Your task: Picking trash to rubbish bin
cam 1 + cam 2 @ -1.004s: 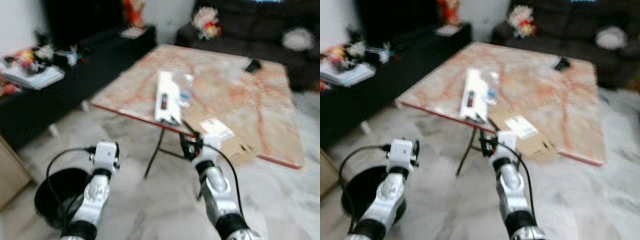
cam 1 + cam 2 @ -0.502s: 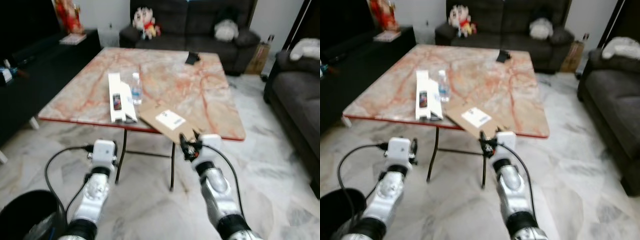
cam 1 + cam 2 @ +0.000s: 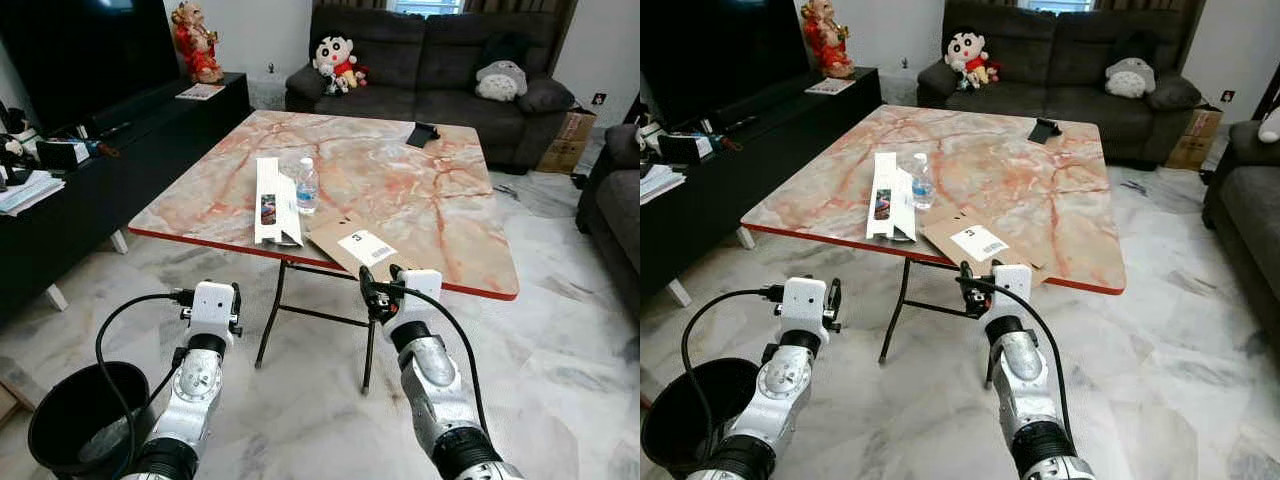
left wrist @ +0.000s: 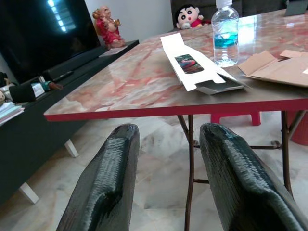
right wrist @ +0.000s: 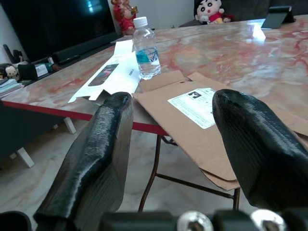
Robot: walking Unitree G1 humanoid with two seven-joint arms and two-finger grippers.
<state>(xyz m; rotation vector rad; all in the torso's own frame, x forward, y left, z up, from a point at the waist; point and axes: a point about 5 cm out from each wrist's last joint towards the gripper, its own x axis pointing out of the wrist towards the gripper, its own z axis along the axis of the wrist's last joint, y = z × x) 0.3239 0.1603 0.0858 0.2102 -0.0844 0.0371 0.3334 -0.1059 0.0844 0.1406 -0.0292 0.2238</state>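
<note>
Right gripper (image 5: pixel 168 159): held out short of the table's near edge, fingers (image 5: pixel 91 159) spread wide, nothing between them.
Left gripper (image 4: pixel 166 187): raised beside it, also short of the near edge, fingers (image 4: pixel 103 185) parted with only floor showing in the gap, carrying nothing.
Landmark: the marble-topped table (image 3: pixel 440 215), red rim facing the robot, on thin dark legs.
Flattened cardboard (image 3: pixel 360 245): lies flat at the table's near edge, a corner overhanging the rim, white label up. Its long axis runs diagonally, from the bottle toward the near right of the table.
Cardboard vs right gripper: straight ahead of the open fingers and a little higher, close but not touching.
White box (image 3: pixel 272 198): long, narrow, lying flat on the table's left half. Its long axis runs from the near edge toward the far side, and its near open end points at the robot.
White box vs left gripper: ahead and above the fingers, well apart.
Water bottle (image 3: pixel 307 186): upright on the table, white cap up, just beside the white box and touching or nearly touching the cardboard's far corner; I can't tell which.
Rubbish bin (image 3: pixel 75 430): black, round, on the floor well off the table's near-left corner, beside the left arm.
Dark object (image 3: pixel 424 132): small, near the table's far edge.
Sofa (image 3: pixel 430 60): beyond the table's far side, soft toys on it.
</note>
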